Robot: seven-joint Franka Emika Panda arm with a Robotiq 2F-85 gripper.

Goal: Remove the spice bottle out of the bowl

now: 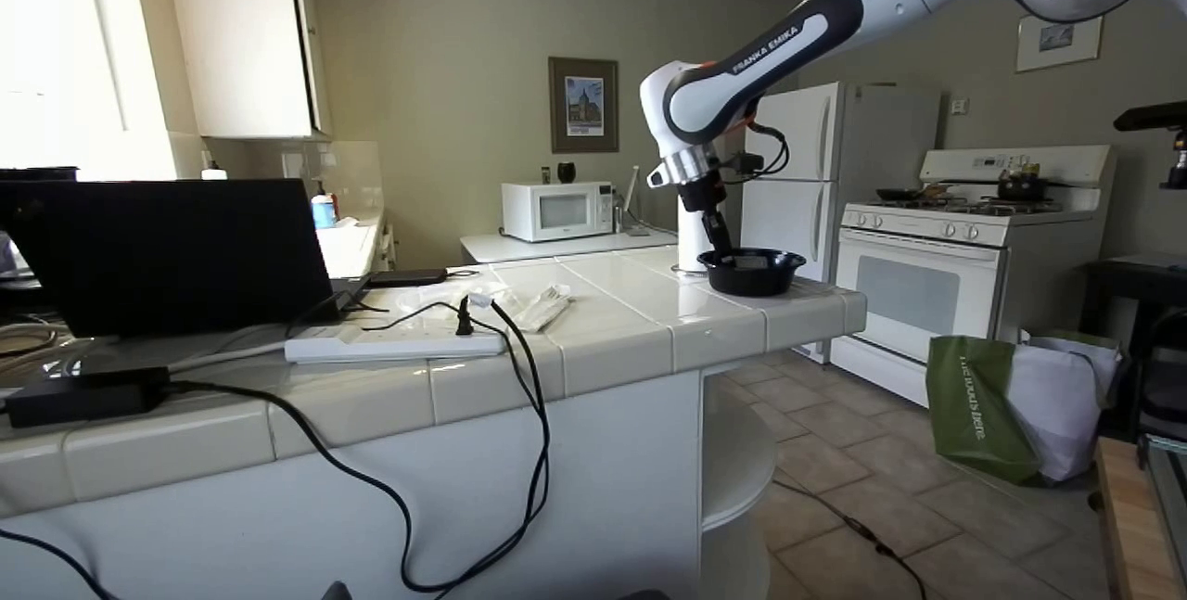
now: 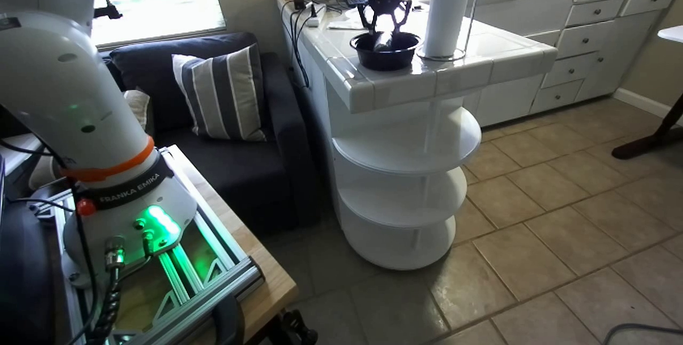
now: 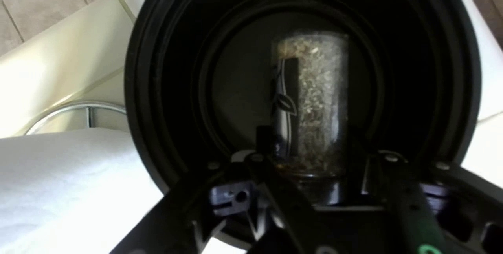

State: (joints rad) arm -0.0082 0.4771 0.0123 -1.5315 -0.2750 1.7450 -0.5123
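Observation:
The spice bottle is clear with grey-brown flakes, a dark label and a dark cap. In the wrist view it points cap-first toward my gripper, base away, inside the black bowl. My gripper is shut on it, with a dark finger against each side near the cap. In an exterior view the bottle is tilted in the bowl, below the gripper. In an exterior view the gripper reaches down into the bowl. I cannot tell whether the base touches the bowl's floor.
A tall paper-towel roll on a wire stand stands close beside the bowl. The bowl sits near the corner of the white tiled counter. A power strip, cables and a laptop lie further along.

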